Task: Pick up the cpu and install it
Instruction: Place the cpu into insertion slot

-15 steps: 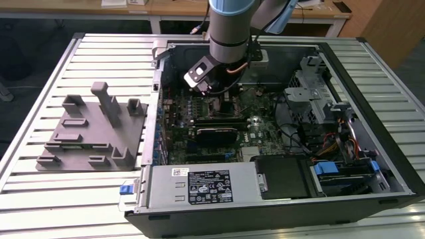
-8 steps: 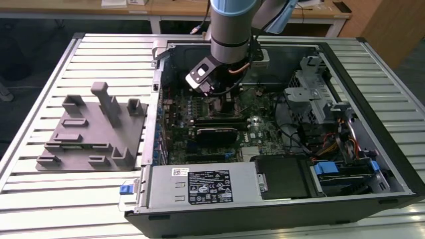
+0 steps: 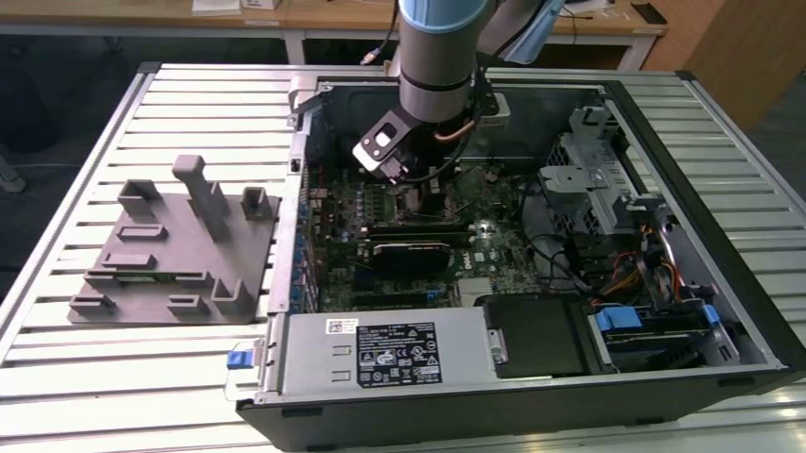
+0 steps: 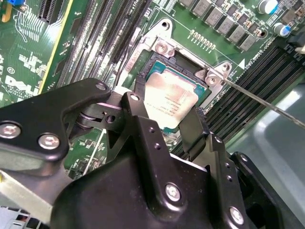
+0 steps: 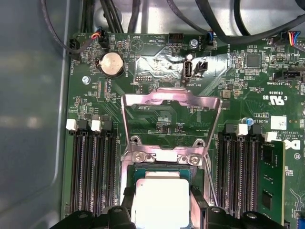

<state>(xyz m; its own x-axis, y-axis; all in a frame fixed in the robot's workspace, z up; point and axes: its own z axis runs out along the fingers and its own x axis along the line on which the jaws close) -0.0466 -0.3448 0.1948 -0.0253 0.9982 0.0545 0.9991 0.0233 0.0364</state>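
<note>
Exterior view: one arm [image 3: 435,47] reaches down into one open computer case [image 3: 529,396] lying on the slatted worktop [image 3: 75,377]. Its end effector [image 3: 416,179] hangs low over the motherboard [image 3: 492,236]. One grey fixture block [image 3: 176,255] sits on the exterior view's left of the case.

Second wrist view gets you the good stuff: one cpu [image 4: 170,98], a silver square, right at the socket [image 4: 183,64]. Can't tell if it's fully seated. Two black fingers [image 4: 195,129] press on its opposite edges, so the end effector is grasping the cpu.

First wrist view adds the load plate [image 5: 171,119] flipped up, two screws [image 5: 138,156] at its hinge, and one coin battery [image 5: 112,63].
</note>
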